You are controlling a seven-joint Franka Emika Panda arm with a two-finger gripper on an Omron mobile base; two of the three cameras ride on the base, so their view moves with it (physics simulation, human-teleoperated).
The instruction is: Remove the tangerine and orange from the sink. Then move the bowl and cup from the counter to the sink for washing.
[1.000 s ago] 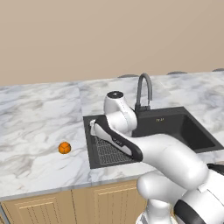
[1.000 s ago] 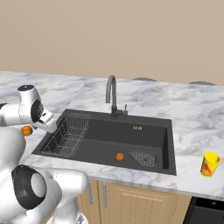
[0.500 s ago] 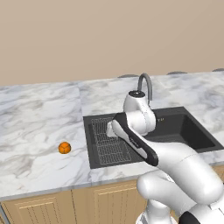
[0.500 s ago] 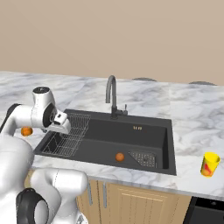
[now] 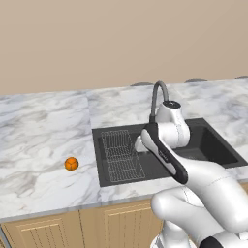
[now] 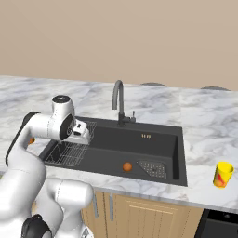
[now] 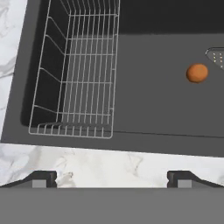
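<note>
A small orange-coloured fruit (image 7: pixel 197 73) lies on the sink (image 7: pixel 153 105) floor near the drain strainer, also seen in the right base view as the fruit (image 6: pixel 127 166). A second orange fruit (image 5: pixel 71 163) rests on the counter (image 5: pixel 38 135) left of the sink (image 5: pixel 213 145). I cannot tell which one is the tangerine and which the orange. My gripper (image 7: pixel 111 179) hangs open and empty above the sink's near rim beside the wire rack (image 7: pixel 74 70), well left of the sink fruit. The yellow cup (image 6: pixel 223 175) stands on the counter (image 6: pixel 204 121) right of the sink (image 6: pixel 139 144). The bowl is out of view.
The dark gooseneck faucet (image 6: pixel 118 100) rises at the sink's back edge, just behind the arm, and shows as the faucet (image 5: pixel 157 94) in the left base view. The wire rack (image 6: pixel 69 153) fills the basin's left part. Light wooden cabinets run below the counter.
The arm has swung right from over the sink's left edge to above the rack and basin. The gripper stayed open. Both fruits and the cup stayed put.
</note>
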